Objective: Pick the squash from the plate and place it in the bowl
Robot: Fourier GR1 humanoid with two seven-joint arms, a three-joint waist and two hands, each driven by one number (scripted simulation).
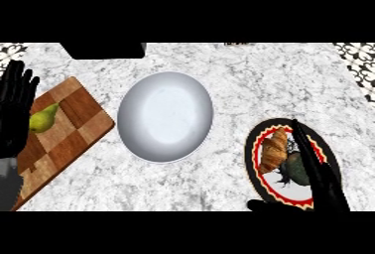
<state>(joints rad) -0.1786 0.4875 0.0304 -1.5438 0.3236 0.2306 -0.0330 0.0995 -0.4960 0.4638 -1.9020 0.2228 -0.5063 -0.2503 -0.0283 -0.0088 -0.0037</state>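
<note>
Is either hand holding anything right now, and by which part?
Nothing is held. The right hand is open over the plate, fingers straight beside the squash, not curled round it. The left hand rests open at the left edge.

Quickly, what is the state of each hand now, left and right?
Left hand: open, fingers up, resting at the left edge, holding nothing.
Right hand: open, fingers straight, over the dark green squash on the red-rimmed plate, holding nothing.

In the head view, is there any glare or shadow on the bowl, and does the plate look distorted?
Head view: the bowl shows a soft bright patch at its centre and darker shading toward the rim, no harsh glare; the plate looks taller than wide and is partly covered by the right hand.
</note>
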